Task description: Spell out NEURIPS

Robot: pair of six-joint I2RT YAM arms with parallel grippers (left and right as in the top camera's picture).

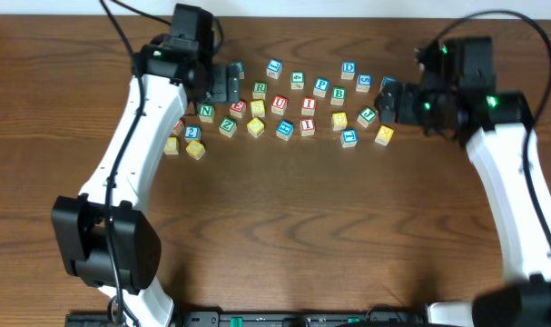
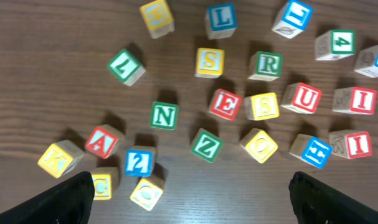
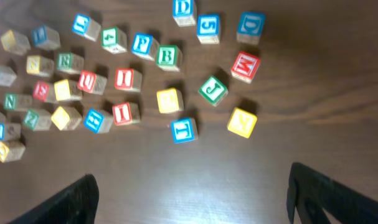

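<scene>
Judging from overhead, the letter cubes (image 1: 284, 104) lie scattered on the surface (image 1: 284, 227) in no container, so NEURIPS is wholly unspelled. Under the left wrist, the left tool (image 2: 190, 183) hangs released and empty near the N cube (image 2: 164, 116), E cube (image 2: 225, 104), U cube (image 2: 306, 98), R cube (image 2: 266, 65), I cube (image 2: 362, 100) and yellow S cube (image 2: 209, 62). The blurrier right wrist view shows the right tool (image 3: 192, 186) seemingly spread and empty, well apart from the P cube (image 3: 142, 44).
</scene>
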